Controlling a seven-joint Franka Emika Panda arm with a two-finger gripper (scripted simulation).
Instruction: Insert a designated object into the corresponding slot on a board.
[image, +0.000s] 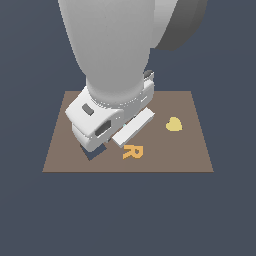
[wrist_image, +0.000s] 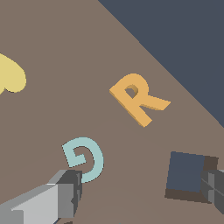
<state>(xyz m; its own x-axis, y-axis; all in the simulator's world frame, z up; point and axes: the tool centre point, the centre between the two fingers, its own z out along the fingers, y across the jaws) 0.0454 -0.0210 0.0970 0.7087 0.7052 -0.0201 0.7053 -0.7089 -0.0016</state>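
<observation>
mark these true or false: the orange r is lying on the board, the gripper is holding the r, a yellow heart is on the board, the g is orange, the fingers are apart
1. The orange R lies on the board: true.
2. The gripper holds the R: false, nothing is between its fingers and the R lies apart from them.
3. A yellow heart is on the board: true.
4. The G is orange: false, it is teal.
5. The fingers are apart: true.
</observation>
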